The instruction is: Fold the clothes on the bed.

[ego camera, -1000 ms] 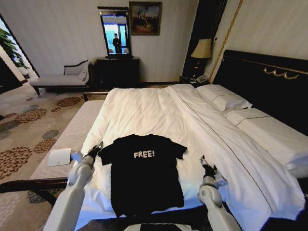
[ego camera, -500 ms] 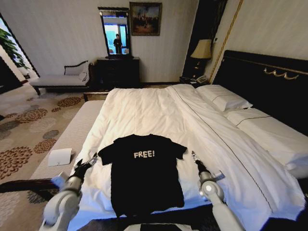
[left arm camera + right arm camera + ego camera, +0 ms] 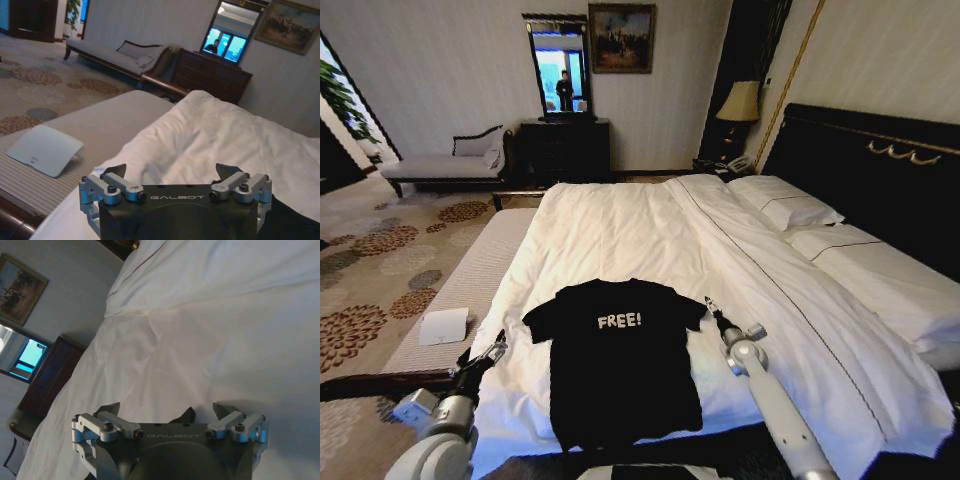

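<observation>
White duvet covers the bed [image 3: 650, 230], which takes the middle and right of the frame. Near its lower edge, in the lower centre, the black T-shirt [image 3: 620, 370] lies flat, with the "FREE!" lettering facing up. Nothing is folded yet, as I judge it.

My left pincer [image 3: 486, 355] hangs at the lower left, apart from the sleeve, with fingers spread and holding nothing. My right pincer [image 3: 713, 310] is right of centre, just beside the other sleeve, also released and empty.

To do this step well, I think each pincer should come down on its own sleeve edge, pinch only the black fabric and not the duvet under it.
</observation>
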